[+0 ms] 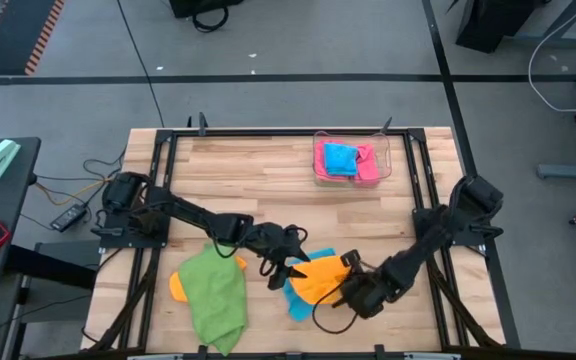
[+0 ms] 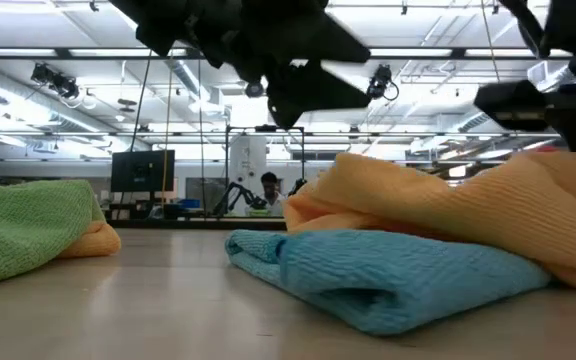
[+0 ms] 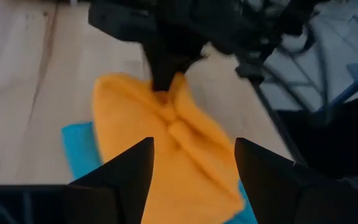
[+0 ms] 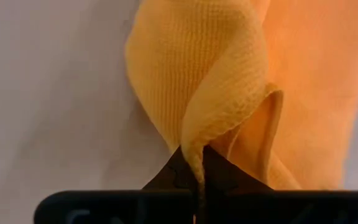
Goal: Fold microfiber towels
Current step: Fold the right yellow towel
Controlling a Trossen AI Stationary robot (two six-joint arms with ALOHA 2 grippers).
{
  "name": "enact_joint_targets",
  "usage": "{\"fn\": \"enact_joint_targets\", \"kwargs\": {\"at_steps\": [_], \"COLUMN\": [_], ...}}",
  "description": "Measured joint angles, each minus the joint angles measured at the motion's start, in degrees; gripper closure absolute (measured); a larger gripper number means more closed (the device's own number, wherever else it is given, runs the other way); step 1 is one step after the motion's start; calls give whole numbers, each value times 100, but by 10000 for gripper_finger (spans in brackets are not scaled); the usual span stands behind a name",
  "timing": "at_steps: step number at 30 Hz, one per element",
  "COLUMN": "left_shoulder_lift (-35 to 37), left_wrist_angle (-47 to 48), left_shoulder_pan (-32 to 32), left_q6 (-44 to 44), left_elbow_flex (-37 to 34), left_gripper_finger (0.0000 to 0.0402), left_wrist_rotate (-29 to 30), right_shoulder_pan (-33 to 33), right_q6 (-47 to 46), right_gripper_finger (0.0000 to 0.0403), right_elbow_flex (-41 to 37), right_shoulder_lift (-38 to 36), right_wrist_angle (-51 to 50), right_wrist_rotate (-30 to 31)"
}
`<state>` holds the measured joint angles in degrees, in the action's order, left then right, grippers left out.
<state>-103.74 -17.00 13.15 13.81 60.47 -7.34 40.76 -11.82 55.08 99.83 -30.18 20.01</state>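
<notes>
- Pale wood planks make up the bench (image 1: 268, 170), framed in black rails and standing on a grey floor crossed by a dark line; the low view looks level across it into a long hall with rows of ceiling lights, screens, and a person far back.
- Dark left arm (image 1: 183, 212) reaches from the bench's left edge toward the middle of the front half; dark right arm (image 1: 438, 235) slants from the right edge down to the same spot.
- Green towel (image 1: 215, 293) lies crumpled near the front edge, left of centre, covering most of a second orange cloth (image 1: 176, 285) that peeks out at its left.
- Orange towel (image 1: 320, 277) is bunched near the front edge at centre, resting on top of a sky-blue towel (image 1: 298, 300).
- Clear tray (image 1: 352, 160) near the back edge, toward the right corner, holds a blue cloth (image 1: 340, 158) and a pink cloth (image 1: 367, 165).
- Left end effector (image 3: 193, 162) hovers over the orange towel with its fingers spread apart, gripping nothing.
- Right end effector (image 4: 194, 168) is clamped on a raised fold of the orange towel.
</notes>
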Motion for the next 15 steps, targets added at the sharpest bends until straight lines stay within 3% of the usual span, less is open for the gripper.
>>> {"fn": "enact_joint_targets", "kwargs": {"at_steps": [4,10,15], "left_shoulder_lift": [-98,-467,-766], "left_wrist_angle": [-226,-342,-514], "left_shoulder_pan": [-1,118,297], "left_q6": [295,809,852], "left_elbow_flex": [6,4,6], "left_gripper_finger": [173,185,188], "left_wrist_rotate": [17,27,108], "right_shoulder_pan": [358,709,827], "right_q6": [348,338,-195], "right_gripper_finger": [395,395,395], "right_elbow_flex": [372,716,693], "right_shoulder_lift": [302,380,404], "right_wrist_angle": [-62,-143,-145], "right_wrist_rotate": [652,739,-141]}}
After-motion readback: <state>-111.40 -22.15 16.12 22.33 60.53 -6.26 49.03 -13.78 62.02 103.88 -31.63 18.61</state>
